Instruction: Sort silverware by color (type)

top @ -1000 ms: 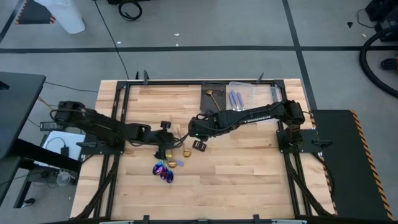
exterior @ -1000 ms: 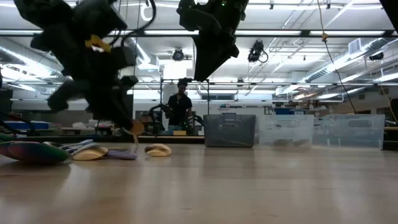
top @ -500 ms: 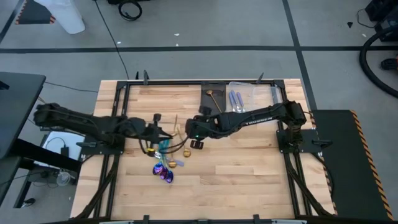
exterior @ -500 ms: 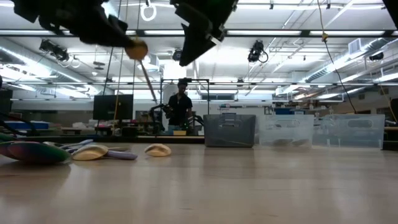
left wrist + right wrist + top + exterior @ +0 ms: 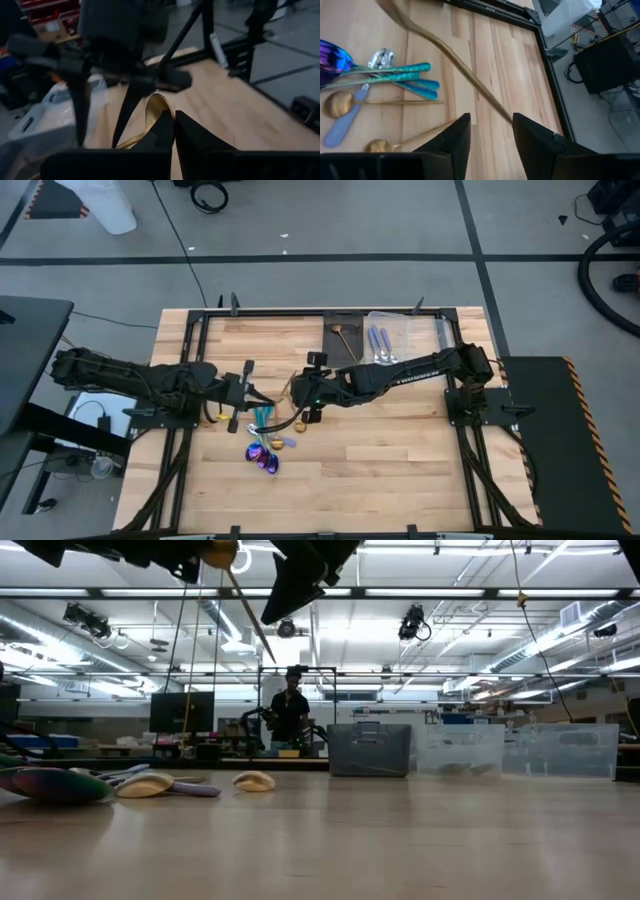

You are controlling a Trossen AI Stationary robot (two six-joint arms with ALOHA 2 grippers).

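My left gripper [image 5: 248, 388] is shut on a gold spoon [image 5: 245, 610] held high above the table. The spoon's bowl [image 5: 218, 554] is at the gripper and its handle slants down toward my right gripper [image 5: 306, 388]. My right gripper is open, and its fingers [image 5: 460, 135] stand on either side of the handle's free end [image 5: 505, 114]. I cannot tell whether they touch it. The other silverware lies in a pile [image 5: 265, 445] on the table: teal pieces [image 5: 395, 75], a purple-rainbow one [image 5: 330, 55], gold spoons [image 5: 340, 102] and a pale one [image 5: 345, 125]. My left gripper pinches the gold spoon at its bowl end [image 5: 156, 105] between its two shut fingers. The fingers lie about level and come from the table's left. The spoon is lifted clear of the table, with its handle slanting down toward the table's right.
At the far edge stand a dark tray [image 5: 345, 335] with a gold utensil in it and clear trays [image 5: 385, 335] holding bluish utensils. A person stands in the room beyond the table [image 5: 290, 705]. Bare wood lies on the near and right parts of the table [image 5: 400, 450].
My left gripper has risen from the pile with the gold spoon and drawn back a little toward the table's left. The spoon is now lifted clear, bowl high and handle slanting down. My right gripper has risen and moved toward the table's left, to the spoon's handle.
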